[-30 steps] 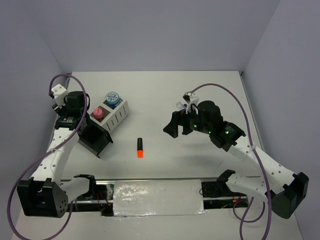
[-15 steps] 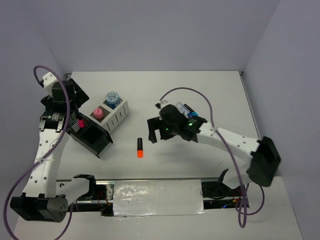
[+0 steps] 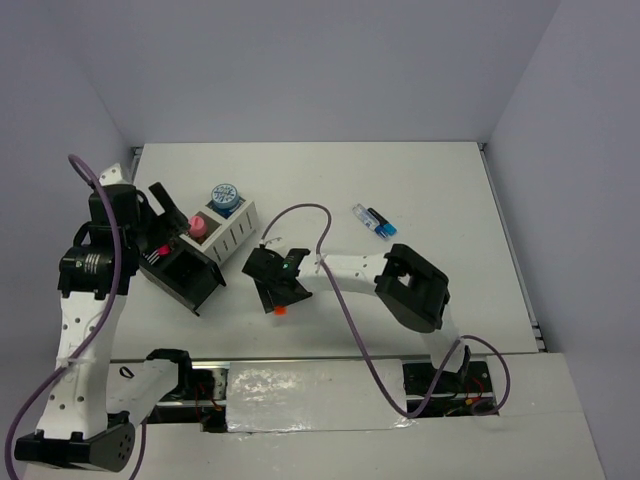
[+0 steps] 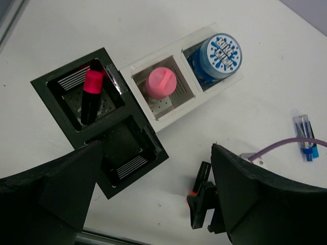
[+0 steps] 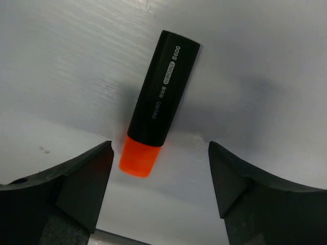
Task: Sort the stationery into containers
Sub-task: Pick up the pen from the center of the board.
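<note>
So, right gripper (image 3: 276, 284): it hung low over the table, about halfway along the near edge and a little inward. Its fingers were spread wide and held nothing.
Orange highlighter (image 5: 158, 102): it lay flat on the table between the two spread fingers and touched neither. Its orange end pointed to the near edge and its black body to the far edge.
Left gripper (image 4: 156, 149): it hovered above the organizers by the left edge, with fingers apart and empty.
Black organizer (image 4: 71, 130): it stood near the left edge, turned diagonally.
Pink highlighter (image 4: 91, 97): it leaned inside the black organizer, in the compartment closer to the left edge, pink end up.
White-grey organizer (image 4: 179, 109): it stood close against the black one, on the side toward the far edge.
Pink tube (image 4: 161, 84): it stood upright in the compartment next to the black organizer.
Blue jar (image 4: 220, 53): it sat in the other white-grey compartment.
Blue marker (image 3: 374, 221): it lay on the bare table, right of the middle, well apart from both grippers.
</note>
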`<state>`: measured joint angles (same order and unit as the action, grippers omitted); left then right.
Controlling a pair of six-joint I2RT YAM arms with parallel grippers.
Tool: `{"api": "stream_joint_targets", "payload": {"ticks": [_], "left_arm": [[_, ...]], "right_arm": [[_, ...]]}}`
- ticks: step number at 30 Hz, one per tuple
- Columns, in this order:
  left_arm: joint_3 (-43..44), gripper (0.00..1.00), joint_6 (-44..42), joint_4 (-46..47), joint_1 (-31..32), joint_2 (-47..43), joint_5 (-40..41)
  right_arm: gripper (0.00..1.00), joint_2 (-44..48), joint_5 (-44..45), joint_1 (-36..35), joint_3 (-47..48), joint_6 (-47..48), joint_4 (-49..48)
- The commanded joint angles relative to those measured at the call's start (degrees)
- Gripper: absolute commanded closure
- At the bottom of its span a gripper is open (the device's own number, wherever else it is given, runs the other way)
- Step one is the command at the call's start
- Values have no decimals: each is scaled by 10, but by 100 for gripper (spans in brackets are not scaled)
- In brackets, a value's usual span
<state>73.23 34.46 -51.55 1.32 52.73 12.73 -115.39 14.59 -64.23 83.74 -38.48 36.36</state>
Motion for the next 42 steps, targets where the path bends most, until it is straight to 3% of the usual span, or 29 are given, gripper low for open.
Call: {"api": "stream_joint_targets", "payload": {"ticks": [1,5,6,8,9,11,14,18,19,21,28,32,42], "left_arm": [[-19,1,-18,-6,4,-15,-30],[-16,1,-25,-8,13,-10,-29],[-4,1,-32,-10,19,-2,-28],[16,1,-39,-11,27,11,-26],[22,1,-41,-9,31,16,-30],[31,1,-42,1,36,25,-58],[27,1,-32,17,36,39,-105],[-11,1,26,79,39,49,-262],[-28,1,45,135,46,50,-344],[-74,1,114,191,67,48,-396],[-102,1,206,312,121,61,-435],[-99,1,209,306,151,70,-415],[-121,3,197,273,156,72,-370]], "right_arm": [[25,-23,14,-5,-2,-28,14],[46,-54,25,-15,-5,-23,17],[59,-57,27,-18,-9,-24,20],[69,-52,16,-19,-23,-28,7],[87,-46,10,-18,-48,-29,-2],[100,-15,-13,-18,-72,-28,-39],[100,46,-8,-18,-105,-8,-68],[100,154,15,-19,-140,31,-113],[100,198,11,-17,-156,40,-145],[100,256,10,-17,-175,54,-171],[100,324,41,-14,-160,67,-198],[100,344,48,-14,-148,79,-223],[100,371,79,-13,-140,89,-239]]}}
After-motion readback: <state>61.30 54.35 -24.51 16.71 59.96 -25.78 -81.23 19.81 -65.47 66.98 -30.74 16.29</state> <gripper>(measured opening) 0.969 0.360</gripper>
